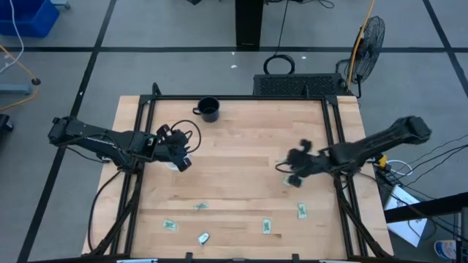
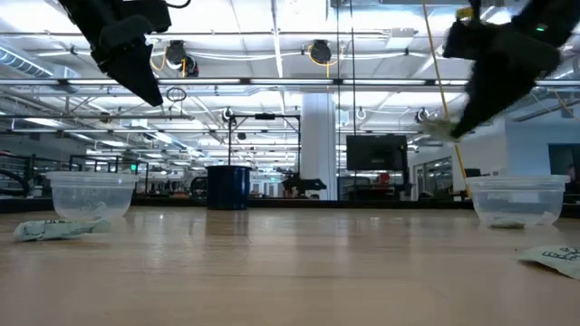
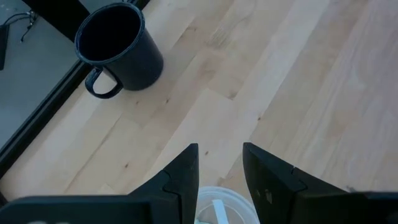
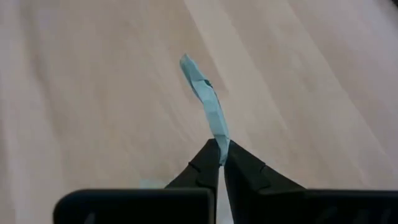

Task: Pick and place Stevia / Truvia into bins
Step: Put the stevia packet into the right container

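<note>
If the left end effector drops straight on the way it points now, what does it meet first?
Most likely the bin right beneath the open left end effector, with a packet already inside; depth is unclear.

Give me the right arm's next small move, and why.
Probably lower and open over the right bin. The right gripper is shut on a packet, held above the table, and the high view puts it about over that bin. The left gripper is open above the left bin, empty.
</note>
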